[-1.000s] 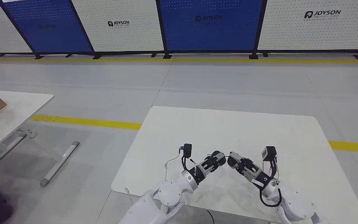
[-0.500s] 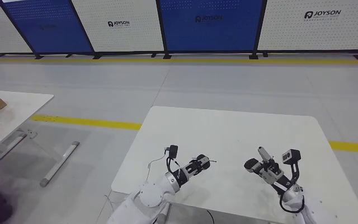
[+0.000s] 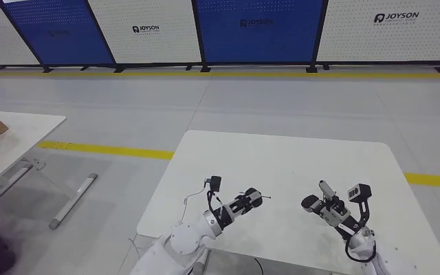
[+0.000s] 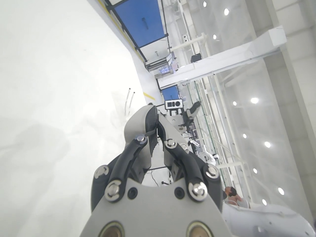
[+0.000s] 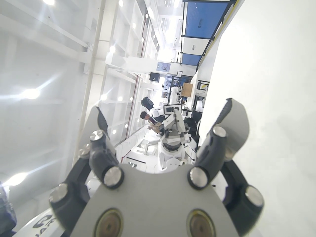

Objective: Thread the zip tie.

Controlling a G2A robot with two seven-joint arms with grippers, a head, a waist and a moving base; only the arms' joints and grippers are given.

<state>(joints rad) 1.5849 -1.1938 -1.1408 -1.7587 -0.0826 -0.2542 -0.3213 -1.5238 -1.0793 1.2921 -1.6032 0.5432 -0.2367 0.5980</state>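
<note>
Left jaws clenched, apparently on thin zip tie; right jaws released, well apart.

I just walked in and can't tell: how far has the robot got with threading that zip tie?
Done: the zip tie is picked up, pinched in the shut left gripper. In hand: just that grip; the right gripper stands open, empty, apart from it. Left: unclear; whether the tail is through the head is too small to tell.
</note>
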